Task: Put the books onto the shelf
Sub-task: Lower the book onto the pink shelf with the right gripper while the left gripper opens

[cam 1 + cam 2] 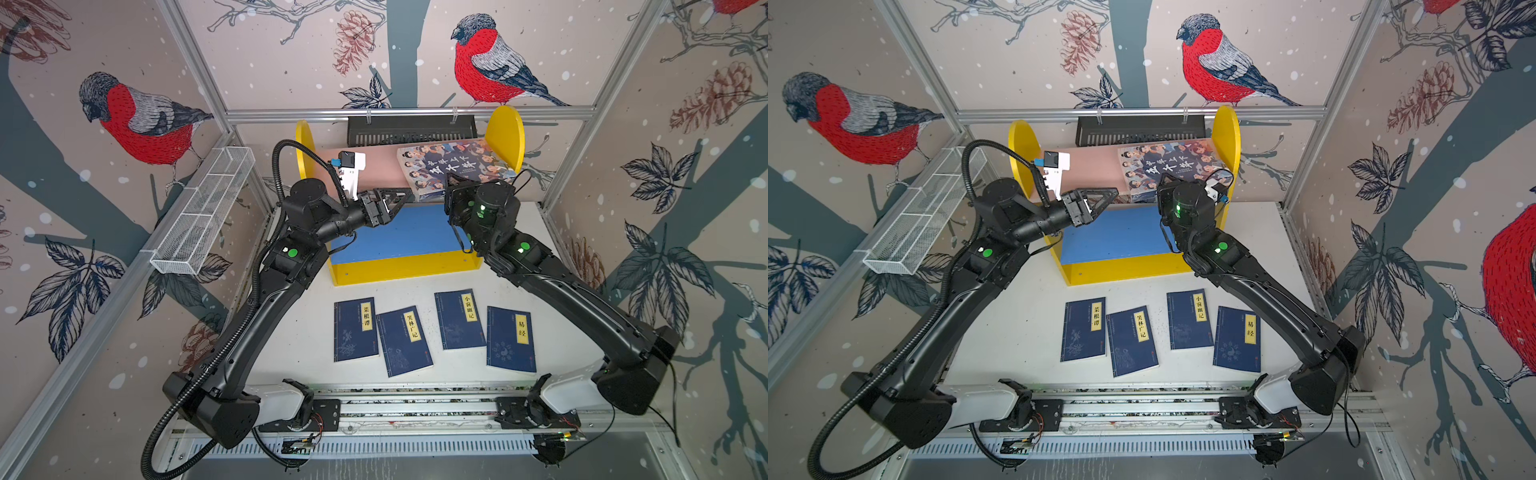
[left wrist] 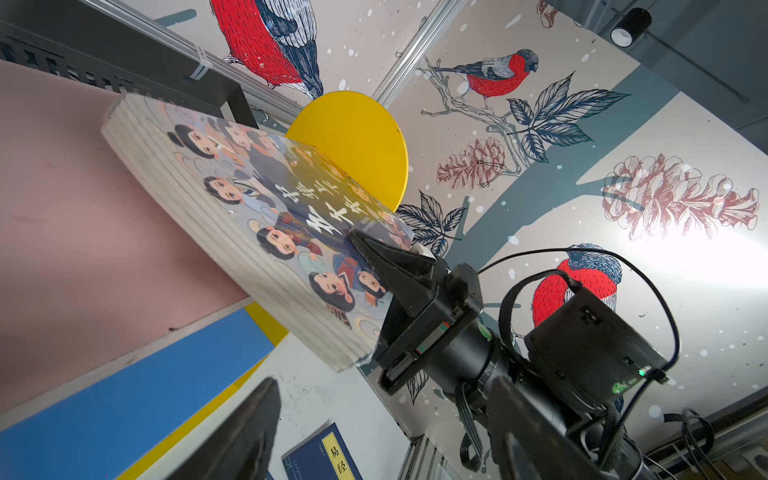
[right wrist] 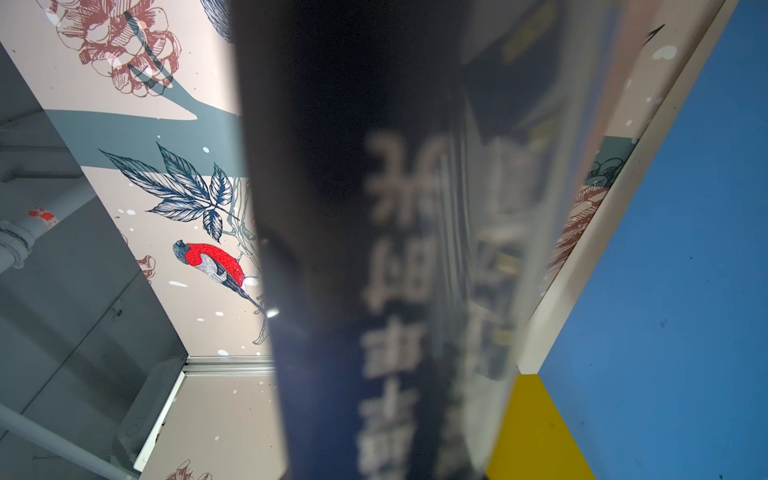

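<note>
On the shelf (image 1: 505, 133) we see one volume: the thick cartoon-cover book (image 1: 453, 164) over the right part of the pink upper board (image 1: 382, 166), close to the right yellow side panel (image 2: 353, 141). Its near corner juts past the board's front edge, where the right claw (image 1: 454, 183) is clamped on it. We cannot tell whether it rests flat on the board. The blue lower board (image 1: 399, 232) shows bare. The left claw (image 1: 401, 199) hangs with jaws apart at the pink board's front edge, just beside the book. A white wire mesh basket (image 1: 203, 212) hangs on the left wall and a black slotted tray (image 1: 411, 129) on the back rail. Four navy books (image 1: 355, 328) lie flat in a row on the white counter (image 1: 299, 332) before the shelf. Bullfinch wallpaper (image 1: 141, 120) lines the walls.
</note>
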### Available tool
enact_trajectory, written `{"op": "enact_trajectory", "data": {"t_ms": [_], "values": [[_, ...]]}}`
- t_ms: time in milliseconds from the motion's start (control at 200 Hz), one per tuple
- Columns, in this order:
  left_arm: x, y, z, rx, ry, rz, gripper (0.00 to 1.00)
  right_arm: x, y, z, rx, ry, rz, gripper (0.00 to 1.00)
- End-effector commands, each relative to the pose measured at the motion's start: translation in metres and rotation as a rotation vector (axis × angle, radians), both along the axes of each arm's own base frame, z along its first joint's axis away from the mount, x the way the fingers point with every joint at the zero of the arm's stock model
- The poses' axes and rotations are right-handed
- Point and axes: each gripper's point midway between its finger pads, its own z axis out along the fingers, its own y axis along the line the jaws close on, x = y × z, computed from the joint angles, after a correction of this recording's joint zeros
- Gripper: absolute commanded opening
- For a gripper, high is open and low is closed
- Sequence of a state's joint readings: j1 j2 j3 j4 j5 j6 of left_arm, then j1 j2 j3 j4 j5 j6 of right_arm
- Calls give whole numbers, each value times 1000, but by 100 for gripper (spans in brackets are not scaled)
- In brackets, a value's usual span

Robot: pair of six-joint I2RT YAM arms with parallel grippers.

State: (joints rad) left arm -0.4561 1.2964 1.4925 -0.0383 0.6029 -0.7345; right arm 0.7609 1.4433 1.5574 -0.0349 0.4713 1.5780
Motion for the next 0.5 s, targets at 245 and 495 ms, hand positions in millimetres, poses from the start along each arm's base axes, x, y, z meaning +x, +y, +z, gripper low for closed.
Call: {"op": "enact_trajectory", "data": {"t_ms": [245,495], "values": [[0,-8,11,-60,12,-34,79,0,3,35,112,-93,29,10],[12,-12,3,-73,98,-22,79,0,2,39,126,-96,25,13]]}}
